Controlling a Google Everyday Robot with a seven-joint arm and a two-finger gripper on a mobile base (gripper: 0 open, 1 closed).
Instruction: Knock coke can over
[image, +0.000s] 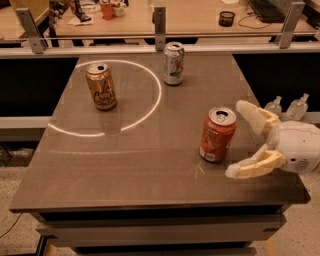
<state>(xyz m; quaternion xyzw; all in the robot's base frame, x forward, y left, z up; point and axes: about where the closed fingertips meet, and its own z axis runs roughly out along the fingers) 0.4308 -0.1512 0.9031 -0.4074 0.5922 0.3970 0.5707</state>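
Evidently the approach was in hand; the gripper (235, 139) hung, jaws wide, just beside the upright coke can (217, 135) near the table's (150, 165) edge; next, seemingly, a grip around the can.

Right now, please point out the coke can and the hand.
coke can (216, 137): camera view, middle of its red side.
hand (237, 139): camera view, midway between its open fingertips, just right of the coke can.
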